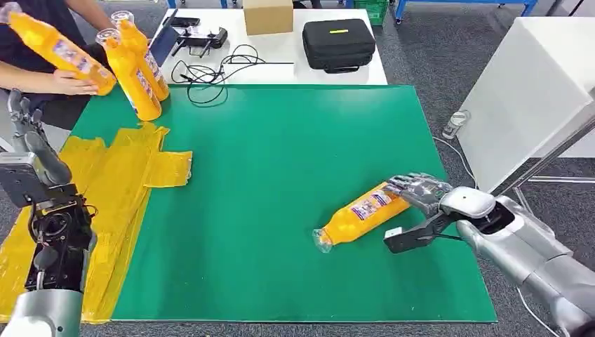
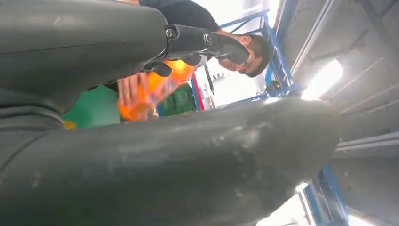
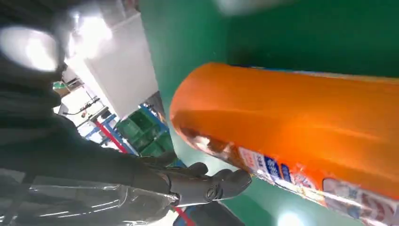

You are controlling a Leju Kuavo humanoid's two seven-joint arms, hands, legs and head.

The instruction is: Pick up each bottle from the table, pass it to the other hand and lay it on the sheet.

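A green mat (image 1: 295,210) covers the surface, with a crumpled yellow sheet (image 1: 112,189) spread over its near left side. Nearest on the left, the left hand (image 1: 31,144) is raised above the sheet, its fingers (image 1: 21,112) apart and holding nothing. On the right, an orange bottle (image 1: 361,214) lies on its side on the mat, cap toward the left; the right hand (image 1: 421,193) rests at its base with fingers (image 3: 211,183) curved along it, and I cannot tell whether they clamp it. At the far left corner, a person's hand (image 1: 70,83) holds a tilted bottle (image 1: 56,48), beside two more bottles (image 1: 137,67). Beyond the mat, a black case (image 1: 338,43), a cardboard box (image 1: 267,15) and cables (image 1: 210,70) sit on the white surface (image 1: 281,60).
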